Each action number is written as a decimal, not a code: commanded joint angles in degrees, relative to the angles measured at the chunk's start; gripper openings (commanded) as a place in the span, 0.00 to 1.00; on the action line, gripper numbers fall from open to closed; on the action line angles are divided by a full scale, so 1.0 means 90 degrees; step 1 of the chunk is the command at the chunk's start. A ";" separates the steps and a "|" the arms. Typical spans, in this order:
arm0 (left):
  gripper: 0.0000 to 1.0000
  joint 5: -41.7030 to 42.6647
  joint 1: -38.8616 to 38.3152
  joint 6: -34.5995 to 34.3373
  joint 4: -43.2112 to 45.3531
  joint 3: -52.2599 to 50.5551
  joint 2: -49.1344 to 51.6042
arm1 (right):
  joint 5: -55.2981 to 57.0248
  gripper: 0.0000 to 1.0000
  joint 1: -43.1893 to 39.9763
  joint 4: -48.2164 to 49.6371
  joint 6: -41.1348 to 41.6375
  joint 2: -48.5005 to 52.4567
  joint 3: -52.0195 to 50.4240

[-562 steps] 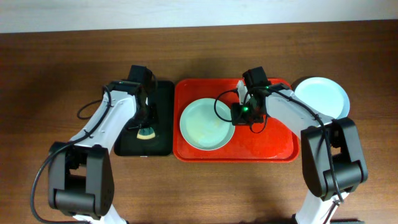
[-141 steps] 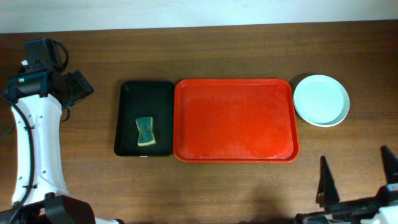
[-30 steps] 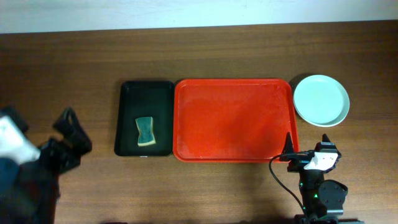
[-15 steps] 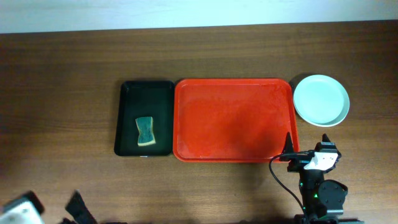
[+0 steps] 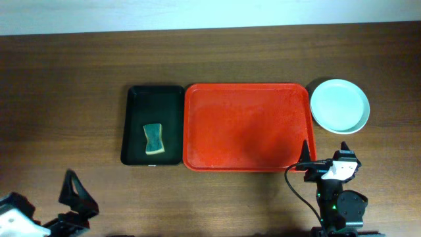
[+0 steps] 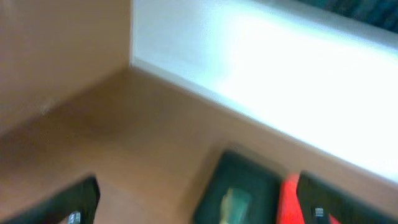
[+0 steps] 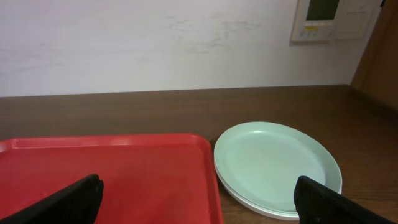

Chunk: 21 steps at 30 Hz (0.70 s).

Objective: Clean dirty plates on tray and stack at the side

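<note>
The large red rectangular plastic tray [image 5: 247, 128] lies mid-counter [image 5: 66, 66]; the round shallow pale mint-blue plates [image 5: 339, 105] sit stacked just beside its right rim.
Both hands are released, fingers spread wide: the left hand [image 6: 196, 186] at the counter's front-left edge, the right hand [image 7: 199, 186] near the tray's front-right corner.

The wooden table [image 5: 210, 59] carries a black tray [image 5: 126, 125] with the red tray [image 5: 247, 128] right beside it, edges almost touching. Stacked plates [image 5: 339, 106] sit just beside the red tray's far right corner.
</note>
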 commanded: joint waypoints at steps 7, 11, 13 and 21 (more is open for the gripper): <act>0.99 0.1523 -0.0017 0.0087 0.5435 -0.2669 -0.1491 | 0.0012 0.98 0.0058 -0.0058 0.0032 -0.0046 -0.0032; 0.99 0.1639 -0.0017 0.0068 0.6737 -0.3563 -0.2081 | 0.0012 0.98 0.0058 -0.0058 0.0032 -0.0046 -0.0032; 0.99 0.1639 -0.0017 0.0068 0.7045 -0.3971 -0.2426 | 0.0012 0.98 0.0058 -0.0058 0.0032 -0.0046 -0.0032; 0.99 0.1654 -0.0022 0.0068 0.7315 -0.4692 -0.2489 | 0.0012 0.98 0.0058 -0.0058 0.0032 -0.0046 -0.0032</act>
